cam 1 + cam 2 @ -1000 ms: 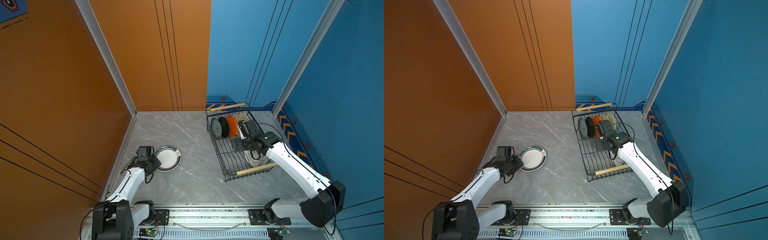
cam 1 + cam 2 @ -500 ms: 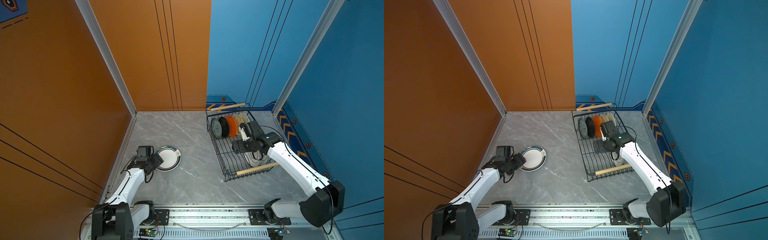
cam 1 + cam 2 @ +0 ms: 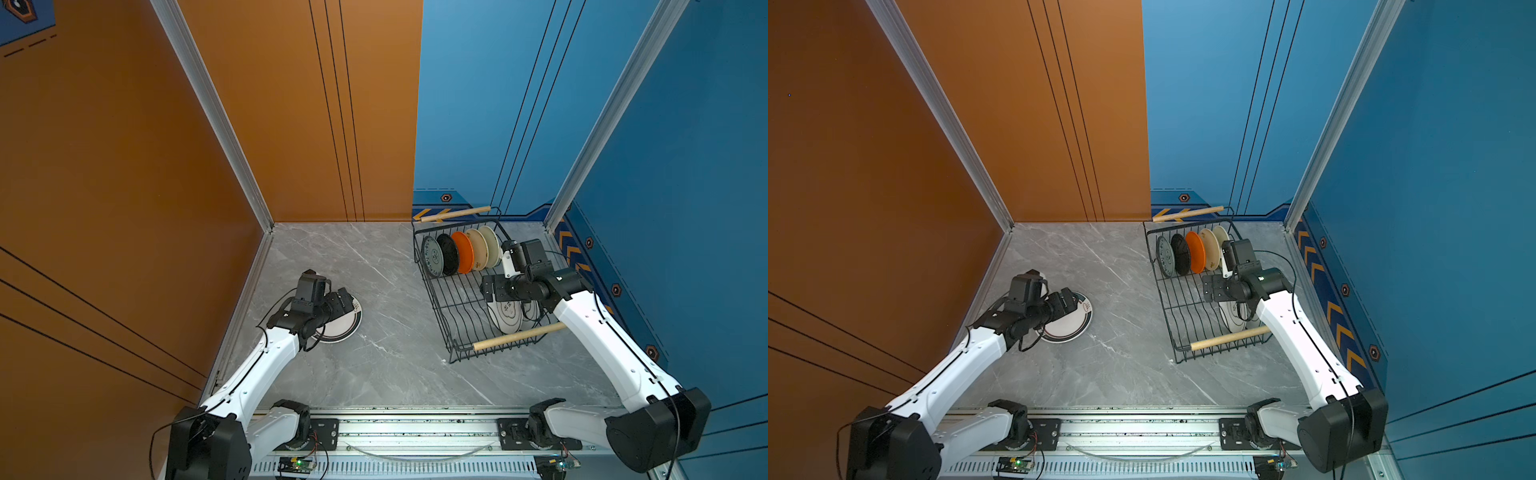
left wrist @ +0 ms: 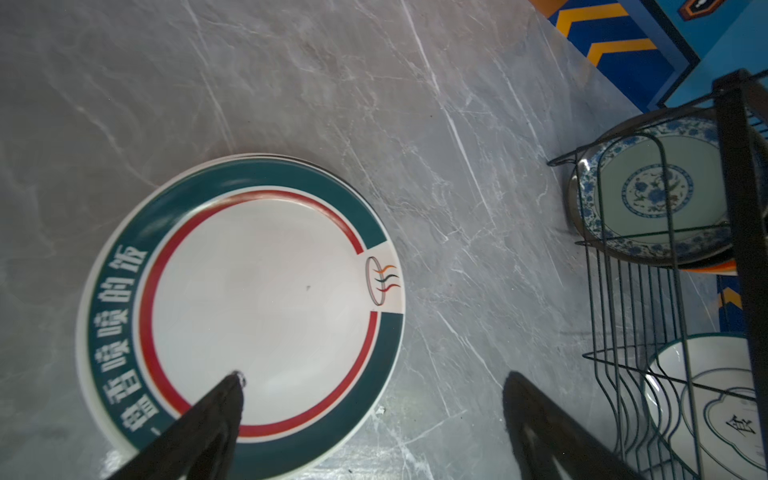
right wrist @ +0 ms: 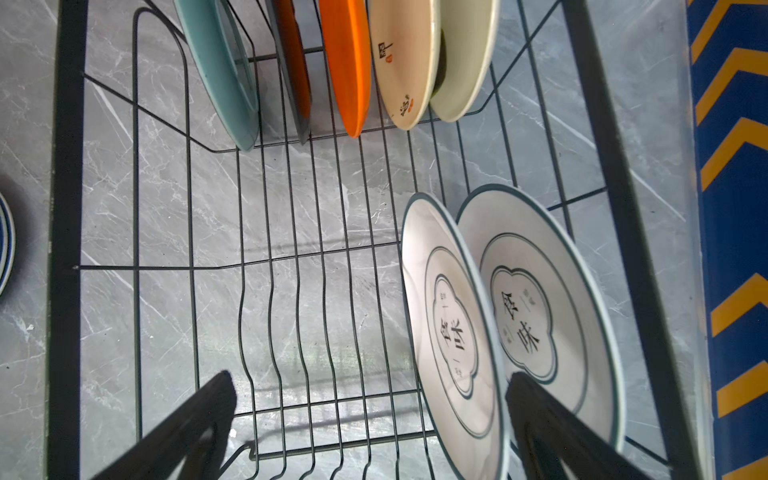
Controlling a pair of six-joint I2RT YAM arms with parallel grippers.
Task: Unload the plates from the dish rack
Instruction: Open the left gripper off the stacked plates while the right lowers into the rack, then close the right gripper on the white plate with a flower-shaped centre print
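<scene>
Some plates (image 3: 350,328) lie stacked at left; seven wait in the dish rack (image 3: 519,335); left gripper (image 4: 374,376) and right gripper (image 5: 370,378) gape empty.

Grey marble table (image 3: 395,365) bears plate stack (image 3: 345,329), dish rack (image 3: 519,335).

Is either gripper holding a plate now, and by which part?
Nothing is held. The left gripper is open over the teal-rimmed plate lying on the table; the right gripper is open over the dish rack near two white plates.
</scene>
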